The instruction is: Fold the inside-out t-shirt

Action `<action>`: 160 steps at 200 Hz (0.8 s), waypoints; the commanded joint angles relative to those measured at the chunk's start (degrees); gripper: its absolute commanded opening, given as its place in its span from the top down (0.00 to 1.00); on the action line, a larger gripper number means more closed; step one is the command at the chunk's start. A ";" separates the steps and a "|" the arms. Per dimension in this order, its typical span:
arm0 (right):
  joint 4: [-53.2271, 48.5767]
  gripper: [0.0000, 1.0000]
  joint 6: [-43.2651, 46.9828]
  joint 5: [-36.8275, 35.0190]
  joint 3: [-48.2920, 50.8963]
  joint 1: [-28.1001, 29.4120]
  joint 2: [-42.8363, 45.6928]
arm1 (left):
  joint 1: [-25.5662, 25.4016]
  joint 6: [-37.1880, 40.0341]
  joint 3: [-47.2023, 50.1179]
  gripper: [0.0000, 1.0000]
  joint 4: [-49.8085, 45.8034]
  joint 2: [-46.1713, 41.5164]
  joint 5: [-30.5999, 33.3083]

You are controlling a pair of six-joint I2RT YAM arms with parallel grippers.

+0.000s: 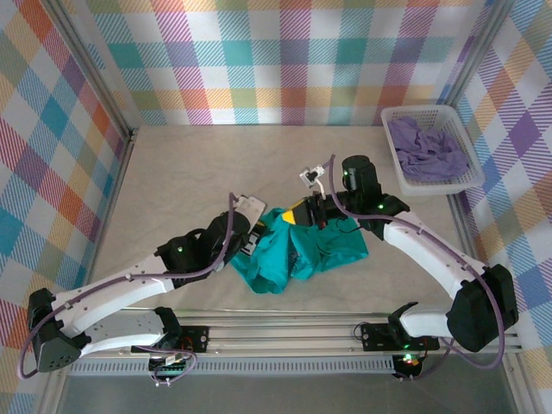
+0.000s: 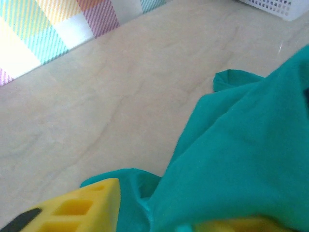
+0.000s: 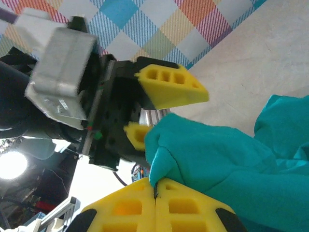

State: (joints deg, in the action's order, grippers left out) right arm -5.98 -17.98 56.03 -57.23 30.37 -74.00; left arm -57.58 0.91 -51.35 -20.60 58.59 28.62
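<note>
The teal-green inside-out t-shirt point(image 1: 321, 254) hangs crumpled from my right gripper, near the front and between the two arms. My right gripper point(image 1: 297, 216) is at the shirt's back edge. In the right wrist view its yellow fingers point(image 3: 154, 195) are shut on a pinched fold of the t-shirt point(image 3: 217, 159). My left gripper point(image 1: 258, 236) is at the shirt's left edge, facing the right one. Its two yellow fingers point(image 3: 169, 89) stand apart, with a bunch of cloth between them. In the left wrist view the t-shirt point(image 2: 241, 150) runs between the left gripper's point(image 2: 164, 218) fingers.
A white basket point(image 1: 427, 109) holding a lavender garment point(image 1: 427, 151) stands at the back right, and its corner point(image 2: 270, 6) appears in the left wrist view. Plaid walls enclose the beige table point(image 1: 190, 172) on three sides. A metal rail runs along the near edge.
</note>
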 commanded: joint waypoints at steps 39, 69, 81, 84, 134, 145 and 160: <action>-3.99 1.00 1.74 0.23 -2.01 -1.34 1.02 | 6.20 -6.77 3.52 1.00 1.80 -10.36 -14.24; -2.93 1.00 3.60 2.49 -2.01 -1.42 1.43 | 12.65 -13.89 6.19 1.00 5.17 -13.76 -32.45; -2.60 1.00 5.45 5.14 -1.92 -1.38 1.85 | 16.12 -18.16 8.12 1.00 7.95 -14.60 -38.20; -2.47 1.00 5.77 5.60 -1.85 -1.39 1.97 | 17.08 -19.40 8.58 1.00 8.38 -14.78 -39.27; -6.48 0.90 11.57 5.48 -2.03 -1.07 1.75 | 24.36 -31.78 13.42 1.00 17.38 -14.07 -51.66; -10.45 0.86 12.10 -2.12 -2.95 -0.54 1.12 | 24.36 -33.60 13.72 1.00 20.90 -13.52 -54.98; -15.61 0.76 9.03 -18.51 -4.16 0.27 0.96 | 24.36 -36.41 13.95 1.00 24.54 -12.91 -56.89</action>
State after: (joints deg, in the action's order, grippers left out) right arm -13.28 -9.56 55.79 -58.11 29.65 -72.60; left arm -33.95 -28.64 -37.98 -5.69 45.19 -20.21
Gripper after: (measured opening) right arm 0.191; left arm 0.051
